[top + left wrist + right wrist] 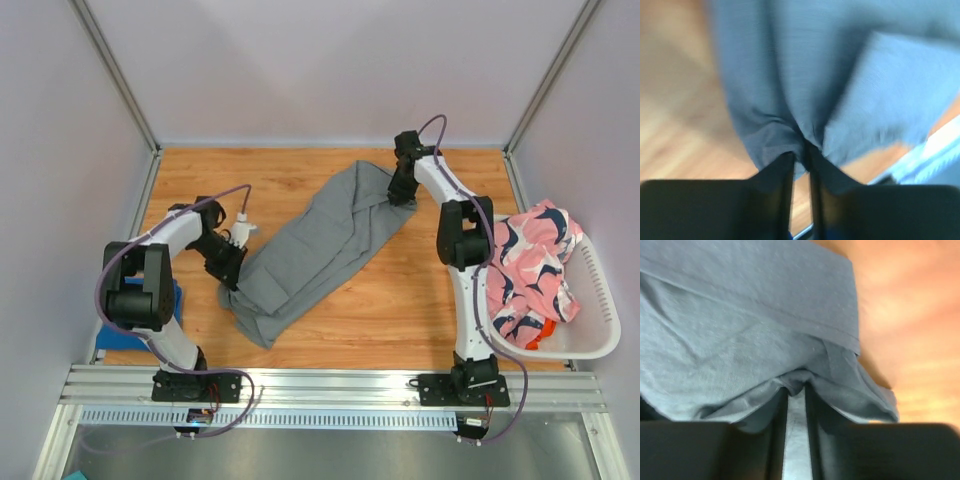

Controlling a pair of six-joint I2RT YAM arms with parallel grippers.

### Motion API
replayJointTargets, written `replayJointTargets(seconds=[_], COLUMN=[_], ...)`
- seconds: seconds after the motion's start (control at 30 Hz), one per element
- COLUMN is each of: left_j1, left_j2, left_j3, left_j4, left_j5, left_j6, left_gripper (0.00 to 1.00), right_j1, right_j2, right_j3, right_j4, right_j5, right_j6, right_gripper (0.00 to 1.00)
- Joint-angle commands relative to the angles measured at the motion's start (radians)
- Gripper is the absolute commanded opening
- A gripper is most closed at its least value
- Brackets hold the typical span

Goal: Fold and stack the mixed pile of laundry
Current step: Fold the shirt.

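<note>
Wooden tabletop [400, 300] inside a pale-walled enclosure [300, 70]. Laid diagonally across the centre, creased and partly lapped over itself: long grey cloth garment [320, 240], flat on the tabletop. Left jaws closed on a small pinch of grey fabric at the near-left end of that garment, with the fabric gathering to a point between them in the left wrist view. Right jaws nearly closed on a bunched fold at the far-right end; pale strip visible below the fold in the right wrist view, so treat the bite as shallow. Judged step: spreading or tensioning the grey garment ahead of the first fold. Expect slippage from either pinch under uneven pull, given so little fabric taken. Expect existing laps and creases to be locked into the fold unless smoothed first. Guard against snagging the pink cloth garment with dark-and-white pattern [535, 265], heaped in the white slotted plastic basket [600, 300] right against the right arm [465, 240]. Count: two arms; one grey garment on the tabletop; one pink patterned garment and one bright orange cloth item [535, 338] in the basket; one bright blue cloth item [177, 297] at the near-left edge, mostly hidden behind the left arm [150, 280]; one basket. Four garments in all, the blue one already folded, the others not yet folded or stacked.
</note>
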Motion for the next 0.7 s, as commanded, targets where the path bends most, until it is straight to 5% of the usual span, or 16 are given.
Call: replayJointTargets(seconds=[0.0, 0.07, 0.2, 0.37, 0.53, 0.67], left_j1=[-0.126, -0.202, -0.207, -0.117, -0.079, -0.079], left_j2=[-0.104, -0.186, -0.276, -0.256, -0.156, 0.002], left_j3=[-0.061, -0.107, -0.048, 0.084, 0.112, 0.124], left_j4=[-0.221, -0.258, -0.316, -0.367, -0.121, -0.06], left_j5=[0.108, 0.176, 0.207, 0.24, 0.097, 0.053], left_j6=[0.224, 0.29, 0.281, 0.29, 0.039, -0.018], left_gripper=[0.29, 0.44, 0.52, 0.53, 0.53, 0.53], right_j1=[0.005, 0.003, 0.003, 0.003, 0.0, 0.003], right_j2=[0.128, 0.103, -0.058, -0.227, -0.391, -0.445], right_j3=[0.28, 0.31, 0.184, 0.068, -0.248, -0.455], right_j4=[-0.13, -0.079, 0.076, 0.109, 0.147, 0.222], right_j5=[-0.062, -0.073, -0.068, -0.05, -0.006, -0.016], right_j6=[-0.034, -0.041, -0.067, -0.098, 0.003, 0.084], right_gripper=[0.25, 0.36, 0.5, 0.52, 0.52, 0.52])
